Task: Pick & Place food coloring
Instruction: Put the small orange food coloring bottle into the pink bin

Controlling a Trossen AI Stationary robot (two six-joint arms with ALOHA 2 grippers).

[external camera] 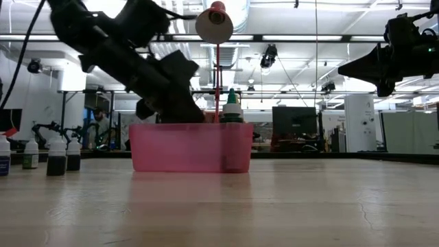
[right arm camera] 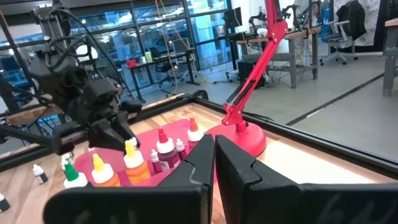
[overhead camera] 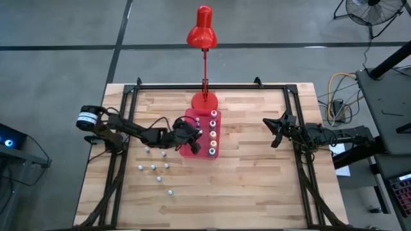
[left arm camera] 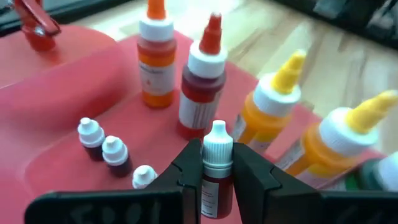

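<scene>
Overhead, the left gripper [overhead camera: 187, 136] reached over the near-left part of the red tray [overhead camera: 192, 151], which lay just in front of the red desk lamp's base [overhead camera: 204, 101]. Five larger food coloring bottles [overhead camera: 212, 133] stood in a row along the tray's right side. Several small whitish-capped bottles [overhead camera: 154, 168] were scattered on the wooden table [overhead camera: 257, 186] to the left of the tray and nearer the front edge. The right gripper [overhead camera: 275, 131] hung well apart from the tray, over the table's right side.

From table height, the left arm slanted down behind the tray's pink wall [external camera: 188, 147], and a teal-capped bottle [external camera: 232, 108] rose above the rim. Four small bottles [external camera: 55, 156] stood on the table at the far left. The right gripper [external camera: 350, 67] hovered high on the right.

In the left wrist view, the left gripper [left arm camera: 217, 180] was clamped on a small white-capped bottle of dark red coloring [left arm camera: 217, 171], held upright over the tray. Three small bottles [left arm camera: 104, 148] stood inside the tray beside it, and beyond them stood an orange-capped [left arm camera: 156, 59], a red-capped [left arm camera: 203, 81] and two yellow-capped bottles [left arm camera: 273, 102].

In the right wrist view, the right gripper [right arm camera: 214, 163] had its fingers closed together, grasping nothing, facing the tray and lamp [right arm camera: 245, 124].
</scene>
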